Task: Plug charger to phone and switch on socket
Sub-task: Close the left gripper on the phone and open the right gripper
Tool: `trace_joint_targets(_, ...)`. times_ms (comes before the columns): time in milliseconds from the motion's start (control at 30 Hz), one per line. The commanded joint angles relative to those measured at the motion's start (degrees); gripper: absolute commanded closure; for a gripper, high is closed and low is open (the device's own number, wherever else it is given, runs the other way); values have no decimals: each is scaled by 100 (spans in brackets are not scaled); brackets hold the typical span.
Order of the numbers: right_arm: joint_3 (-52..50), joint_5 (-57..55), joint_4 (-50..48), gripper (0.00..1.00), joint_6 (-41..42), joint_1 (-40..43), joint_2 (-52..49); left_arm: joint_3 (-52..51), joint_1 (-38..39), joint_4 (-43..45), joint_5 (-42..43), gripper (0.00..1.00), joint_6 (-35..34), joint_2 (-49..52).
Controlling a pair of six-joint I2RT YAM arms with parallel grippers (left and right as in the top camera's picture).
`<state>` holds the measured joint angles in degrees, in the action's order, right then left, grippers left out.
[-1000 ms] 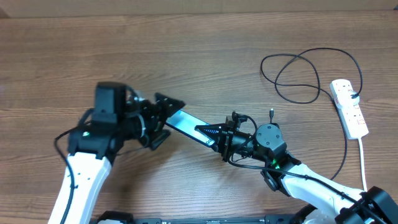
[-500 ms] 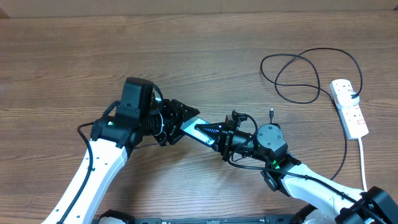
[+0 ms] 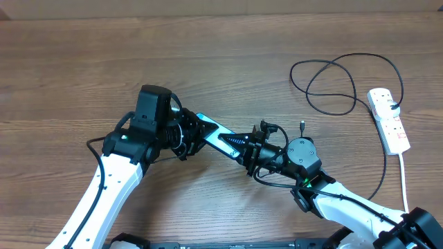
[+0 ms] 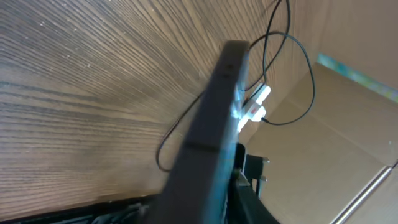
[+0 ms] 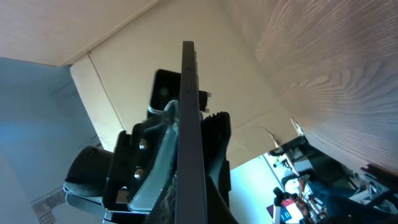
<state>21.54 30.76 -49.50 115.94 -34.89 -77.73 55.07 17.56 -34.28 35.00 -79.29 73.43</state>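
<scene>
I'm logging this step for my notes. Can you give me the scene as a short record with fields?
phone: off the table, turned on edge, held in the right gripper
left gripper: closing on one end of the phone
right gripper: shut on the other end
charger: looped on the table, connector tip free, not in the phone
socket: near the table's right edge, neither gripper near it

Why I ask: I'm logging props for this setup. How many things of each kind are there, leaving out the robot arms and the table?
slim black-edged smartphone: 1
long thin black charger cable: 1
white plastic power strip with red switches: 1
Total: 3
</scene>
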Motion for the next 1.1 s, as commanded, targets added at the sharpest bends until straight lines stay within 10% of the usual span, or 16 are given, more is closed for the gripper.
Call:
trace_joint_targets(0,61,264,11,96,474,-52,68,28,48,175,-4,93,-168,33)
trace_joint_targets(667,61,188,15,89,470,-52,68,28,39,372,184,96,-914,33)
trace_joint_targets(1067,61,367,20,18,468,-52,68,28,35,625,-483,96,-369,33)
